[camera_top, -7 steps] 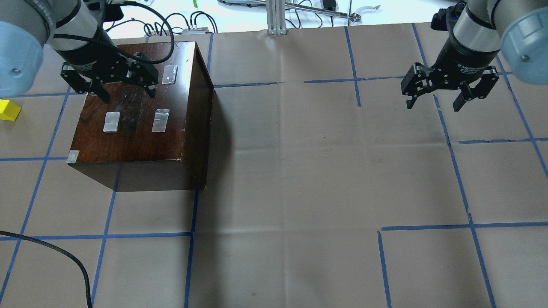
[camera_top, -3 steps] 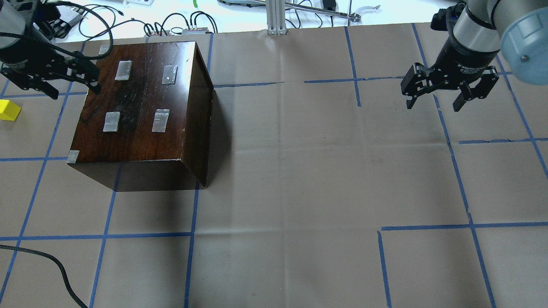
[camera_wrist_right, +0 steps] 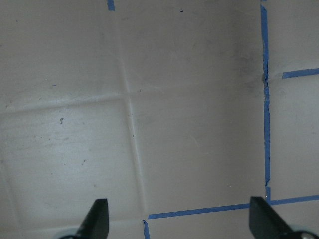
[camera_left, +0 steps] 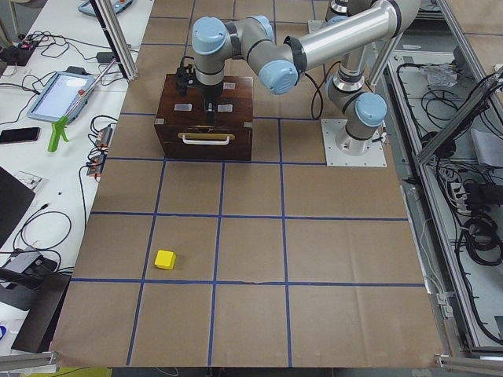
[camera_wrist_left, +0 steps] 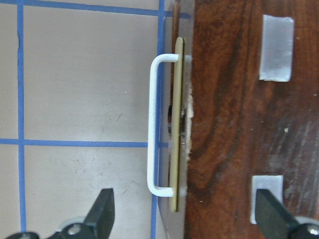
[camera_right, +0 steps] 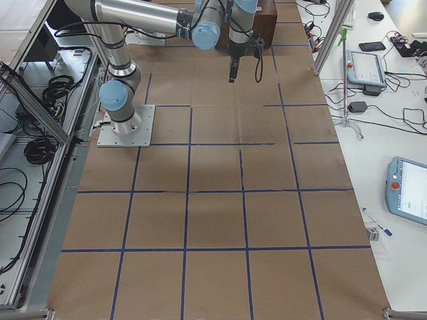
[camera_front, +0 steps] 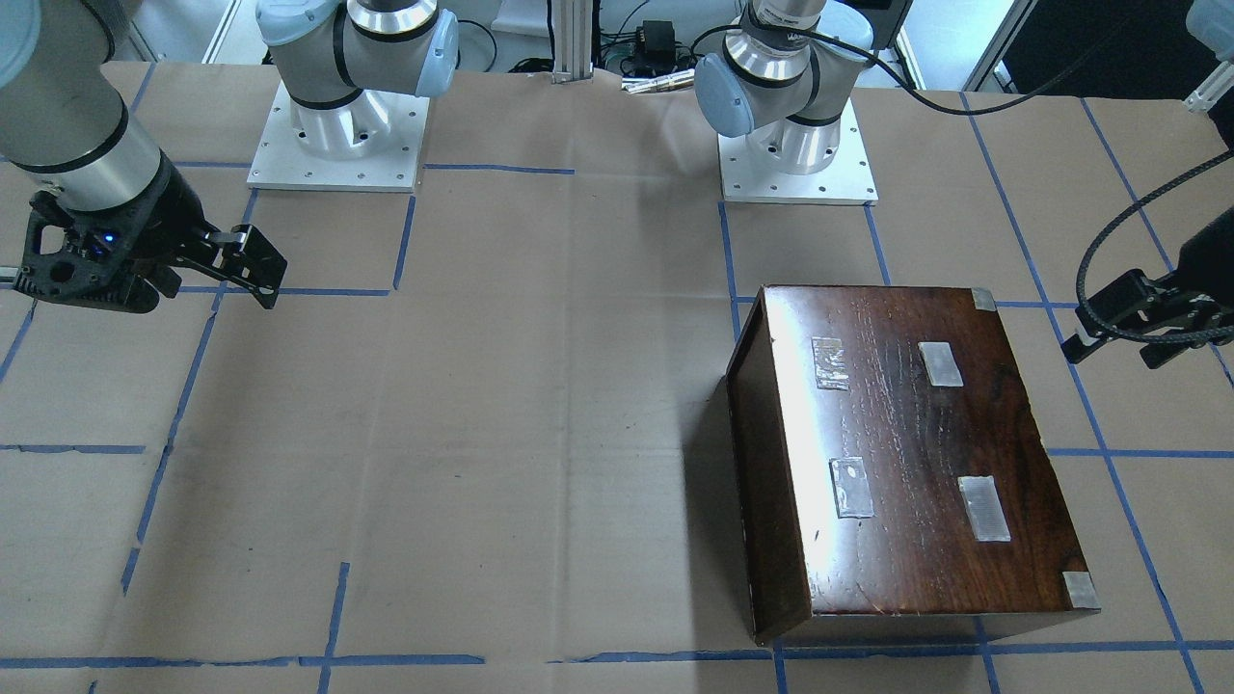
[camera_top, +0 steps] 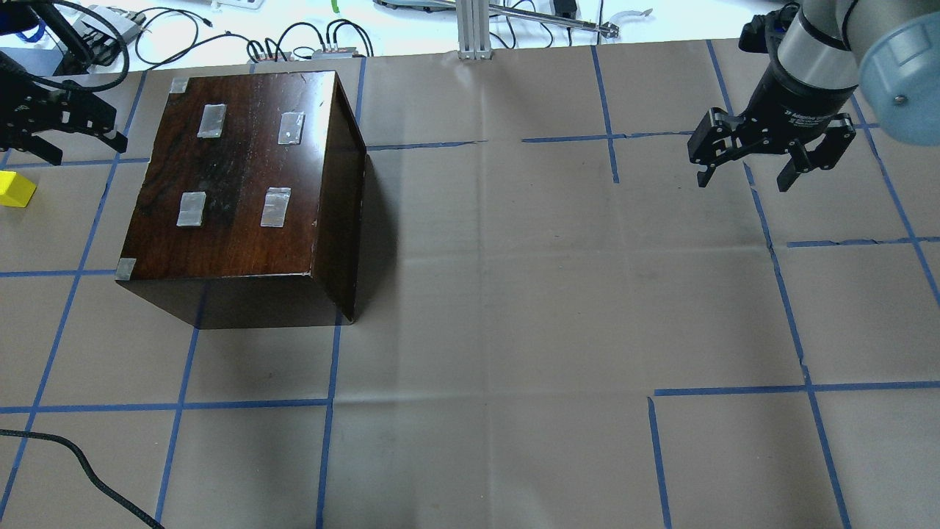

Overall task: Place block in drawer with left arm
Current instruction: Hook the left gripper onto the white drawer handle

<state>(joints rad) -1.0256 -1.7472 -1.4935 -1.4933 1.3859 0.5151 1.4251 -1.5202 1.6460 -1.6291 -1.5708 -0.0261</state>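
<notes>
The yellow block [camera_top: 15, 189] lies on the paper at the far left edge, and also shows in the exterior left view [camera_left: 165, 259], well away from the box. The dark-brown box [camera_top: 235, 176] has its drawer shut. The drawer's front with a white handle [camera_wrist_left: 152, 124] shows in the left wrist view and in the exterior left view [camera_left: 206, 139]. My left gripper [camera_top: 84, 143] is open and empty, above the box's handle side [camera_wrist_left: 184, 219] [camera_front: 1113, 359]. My right gripper [camera_top: 743, 180] is open and empty over bare paper [camera_wrist_right: 180, 224].
Tape patches [camera_top: 275, 206] sit on the box top. Blue tape lines [camera_top: 609, 137] grid the brown paper. Both arm bases [camera_front: 795, 164] stand at the robot's side. A loose black cable [camera_top: 73, 455] lies at the near left. Cables and devices [camera_top: 316, 44] line the far edge.
My left gripper has moved left from above the box top to beyond the box's left edge, over the handle side. The right arm, the box and the block have not moved.
</notes>
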